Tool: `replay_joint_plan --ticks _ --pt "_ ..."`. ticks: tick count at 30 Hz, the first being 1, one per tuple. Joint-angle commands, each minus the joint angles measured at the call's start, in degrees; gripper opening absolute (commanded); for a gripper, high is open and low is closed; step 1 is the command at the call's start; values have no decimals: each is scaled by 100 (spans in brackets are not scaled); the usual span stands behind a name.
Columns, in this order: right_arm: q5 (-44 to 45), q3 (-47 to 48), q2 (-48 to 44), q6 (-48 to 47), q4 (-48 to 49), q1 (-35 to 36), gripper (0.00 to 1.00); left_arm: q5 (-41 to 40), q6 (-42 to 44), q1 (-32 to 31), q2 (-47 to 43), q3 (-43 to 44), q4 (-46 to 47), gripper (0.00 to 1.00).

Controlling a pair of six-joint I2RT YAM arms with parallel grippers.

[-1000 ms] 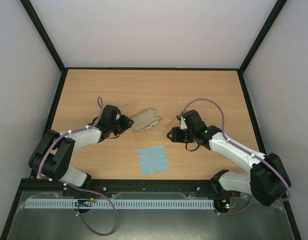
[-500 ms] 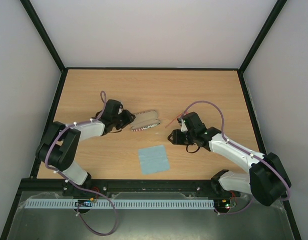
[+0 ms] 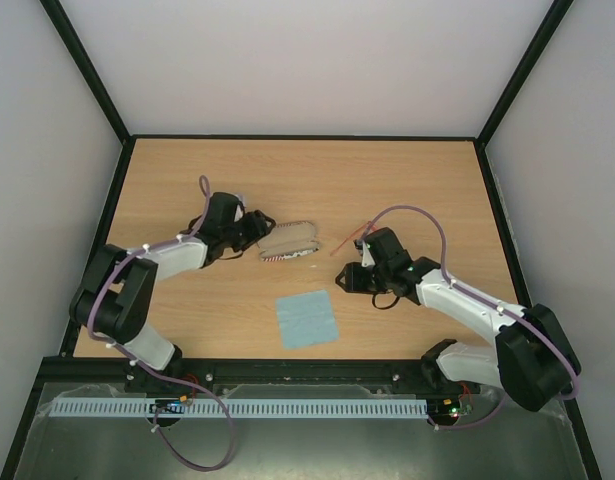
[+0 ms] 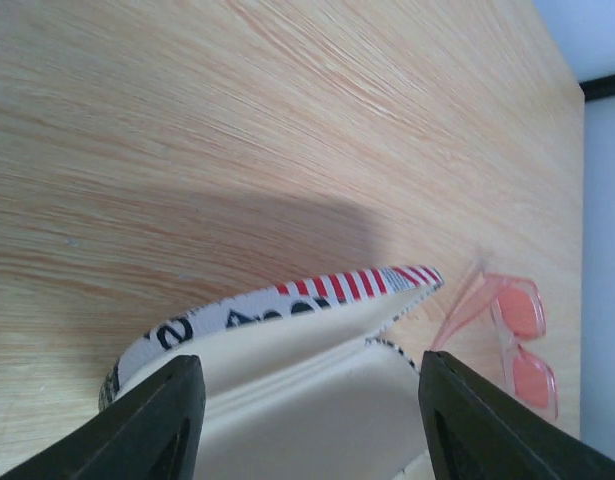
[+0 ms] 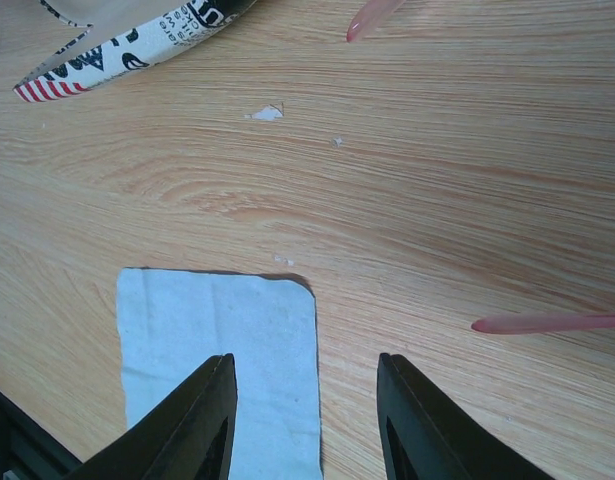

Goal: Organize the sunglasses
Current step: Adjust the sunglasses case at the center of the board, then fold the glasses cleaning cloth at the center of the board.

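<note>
The sunglasses (image 3: 349, 240), thin and translucent red-orange, lie on the table right of the flag-print case (image 3: 288, 242). The left wrist view shows their lenses (image 4: 519, 340) beyond the case (image 4: 287, 310), which stands ajar with its cream lining showing. My left gripper (image 3: 253, 231) is open at the case's left end, which sits between its fingers (image 4: 152, 420). My right gripper (image 3: 349, 280) is open and holds nothing, just near of the sunglasses. Its wrist view shows it (image 5: 305, 400) over the cloth's corner, with two pink temple tips (image 5: 547, 323) lying on the wood.
A square light blue cloth (image 3: 307, 318) lies flat near the front, between the two arms. Black frame rails (image 3: 307, 137) border the tabletop. Small white flecks (image 5: 267, 113) dot the wood between case and cloth.
My left gripper has moved up against the case's left end and widened its jaws; the case now looks less spread. My right gripper has stayed roughly where it was, near the sunglasses.
</note>
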Motion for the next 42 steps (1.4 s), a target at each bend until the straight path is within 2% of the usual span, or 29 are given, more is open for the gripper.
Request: replay_joint_plan --ticks 1,4,7,8,12,15,18,20,24,26,27,30,38,42 --pt "-48 -54 125 2 51 -5 40 177 -63 13 -757 -182 -127 66" --pt "-78 -69 259 -32 139 -5 36 95 8 -59 -1435 -257 -655 75" --pt "-124 -28 423 -97 197 2 33 -1 110 -152 -2078 -317 -1301 96" --pt "-119 -2 470 -127 198 4 32 10 141 -180 -2264 -368 -1480 99" --pt "-78 133 626 -280 164 64 32 225 231 -257 -2863 -693 -1995 99" --pt "4 249 715 -400 118 160 36 379 200 -374 -3343 -1045 -2183 99" --pt "134 398 926 -547 25 299 37 192 111 -702 -3696 -1333 -2402 99" --pt "214 499 1094 -631 -4 366 36 26 73 -908 -3753 -1503 -2528 94" --pt "371 649 1363 -739 -10 445 29 -303 -83 -1227 -3677 -1798 -2564 68" --pt "414 716 1499 -773 12 480 28 -386 -190 -1354 -3580 -1932 -2382 48" --pt "433 753 1575 -790 13 498 27 -403 -242 -1405 -3472 -1975 -2306 41" --pt "519 845 1759 -826 14 591 25 -536 -284 -1580 -3078 -2018 -2127 30" --pt "646 856 2082 -798 115 812 22 -608 -335 -1762 -2642 -2058 -1714 29" --pt "691 817 2191 -776 172 910 22 -591 -349 -1832 -2403 -2094 -1545 42"
